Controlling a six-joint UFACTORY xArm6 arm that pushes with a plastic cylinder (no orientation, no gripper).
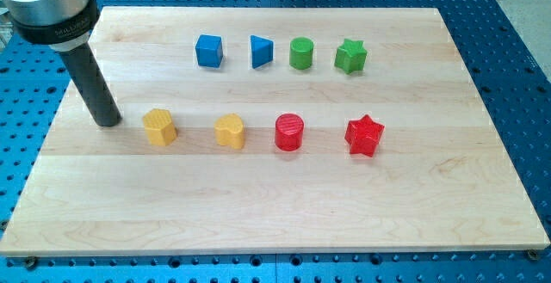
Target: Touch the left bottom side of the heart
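I read this as the approach step: nothing touches the heart yet. My tip (108, 121) rests on the table (284, 201) near its left edge in the view, just left of the yellow hexagon block (160, 126) and apart from it. The tool is a bare rod with nothing to open or close, so it grasps nothing.

The target, as far as I can judge, is the yellow heart block (230, 132), second in the lower row, between the yellow hexagon block and the red cylinder (289, 132). Its notch is hard to make out at this size, so I hold that reading loosely.

The yellow hexagon block stands directly between my tip and the heart. The next move calls for dropping toward the view's bottom, passing below that block, then coming up and rightward to meet the heart's lower left flank gently, so it is touched and not shoved.

The red star (363, 136) and the upper row, blue cube (208, 50), blue triangle (262, 51), green cylinder (301, 53) and green star (350, 56), lie well clear. The arm above the rod is cut off at the view's top left.
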